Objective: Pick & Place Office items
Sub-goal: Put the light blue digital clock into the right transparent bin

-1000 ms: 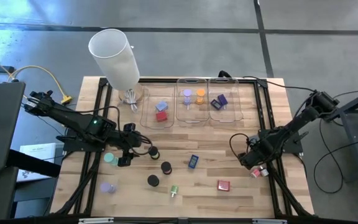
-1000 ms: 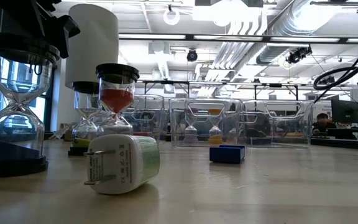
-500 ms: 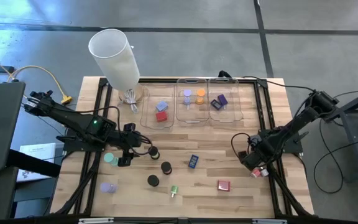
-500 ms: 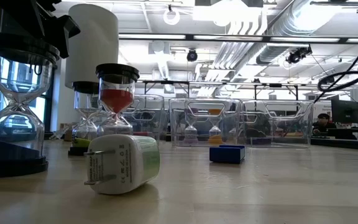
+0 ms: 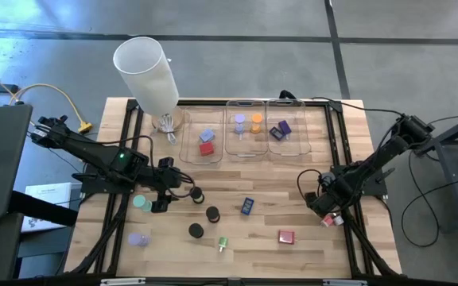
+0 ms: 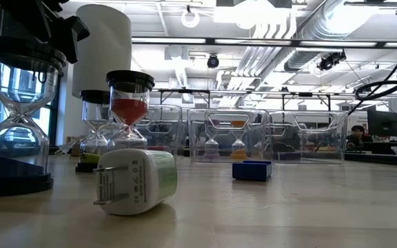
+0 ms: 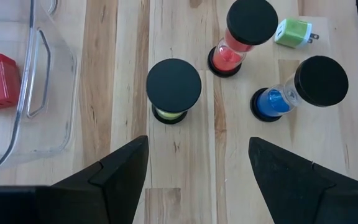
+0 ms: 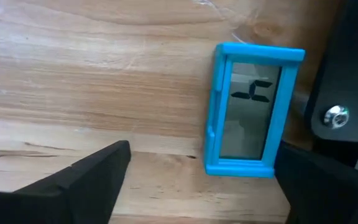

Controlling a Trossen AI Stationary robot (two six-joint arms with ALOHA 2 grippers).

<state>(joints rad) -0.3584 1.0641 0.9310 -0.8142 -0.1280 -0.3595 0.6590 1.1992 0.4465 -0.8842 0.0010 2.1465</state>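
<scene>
The left gripper sits high over the left part of the table, fingers spread wide with nothing between them. Just ahead stand three hourglasses: yellow, red and blue, with a green plug close by. The right gripper, also spread, hovers beside a little blue clock lying flat near the table's right edge

Three black-capped glass hourglasses stand upright mid-table: yellow-sand, red-sand, blue-sand. A green-white plug charger lies at six o'clock; a blue-framed display lies flat at three.
</scene>
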